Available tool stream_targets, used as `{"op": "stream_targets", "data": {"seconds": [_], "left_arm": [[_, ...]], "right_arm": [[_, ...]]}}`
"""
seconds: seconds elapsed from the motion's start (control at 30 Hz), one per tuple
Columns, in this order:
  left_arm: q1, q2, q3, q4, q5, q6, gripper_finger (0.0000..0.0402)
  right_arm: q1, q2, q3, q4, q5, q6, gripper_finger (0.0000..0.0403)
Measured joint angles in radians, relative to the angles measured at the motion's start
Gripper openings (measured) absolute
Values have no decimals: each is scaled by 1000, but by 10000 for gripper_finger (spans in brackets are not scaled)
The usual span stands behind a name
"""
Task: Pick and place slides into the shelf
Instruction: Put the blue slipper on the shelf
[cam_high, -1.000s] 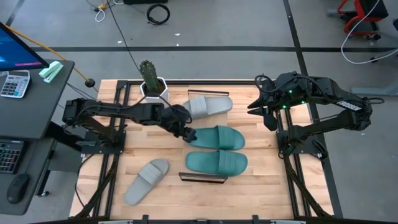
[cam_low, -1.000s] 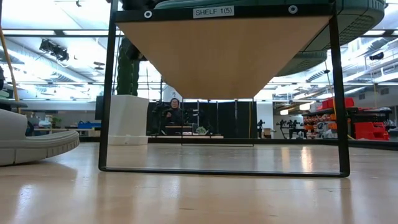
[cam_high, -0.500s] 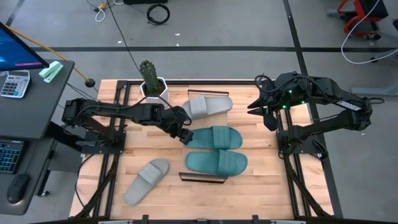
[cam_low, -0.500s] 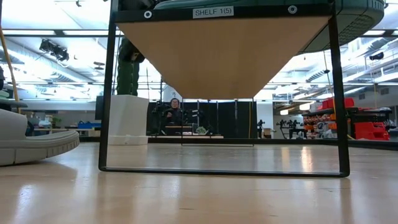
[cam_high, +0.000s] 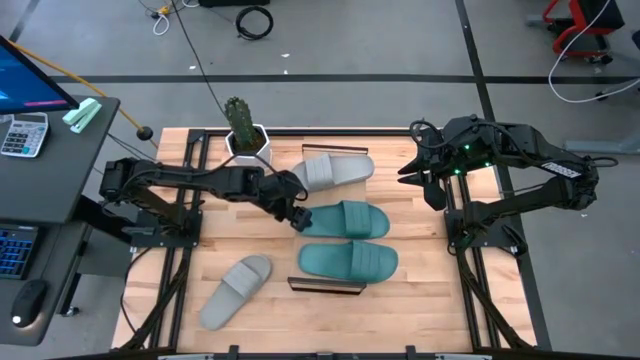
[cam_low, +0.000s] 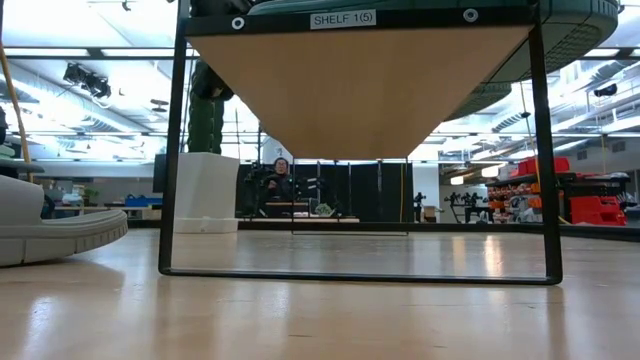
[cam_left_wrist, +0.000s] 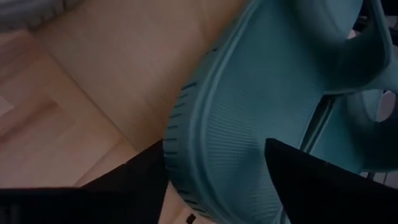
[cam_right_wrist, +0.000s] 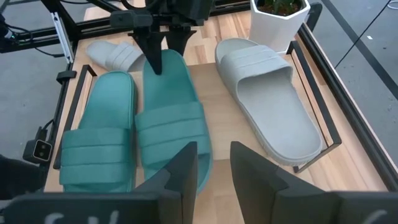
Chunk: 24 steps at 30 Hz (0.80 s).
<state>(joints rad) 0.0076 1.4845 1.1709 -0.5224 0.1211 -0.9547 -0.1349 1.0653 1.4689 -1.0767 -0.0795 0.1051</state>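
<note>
Nearest the shelf (cam_high: 320, 213) edge, the left tool (cam_high: 299, 217) is spread open astride a teal slide's (cam_high: 350, 219) heel, which lies on the shelf beside its twin; a careless closing could drag it off. Farther off, the right tool (cam_high: 432, 186) hovers open.

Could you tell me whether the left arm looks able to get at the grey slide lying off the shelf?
Probably yes: that grey slide lies alone on bare tabletop, nothing over it. The left claw is now at a teal slide's heel, so it must swing back.
</note>
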Motion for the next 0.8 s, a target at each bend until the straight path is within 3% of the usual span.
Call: {"op": "stream_targets", "data": {"seconds": [0.27, 0.8], "left_arm": [[0, -22, 0, -67, 13, -29, 307], [-1, -113, 0, -308, 6, -24, 300]], "right_arm": [[0, 0, 0, 0, 0, 0, 103], [0, 3, 0, -7, 0, 3, 103]]}}
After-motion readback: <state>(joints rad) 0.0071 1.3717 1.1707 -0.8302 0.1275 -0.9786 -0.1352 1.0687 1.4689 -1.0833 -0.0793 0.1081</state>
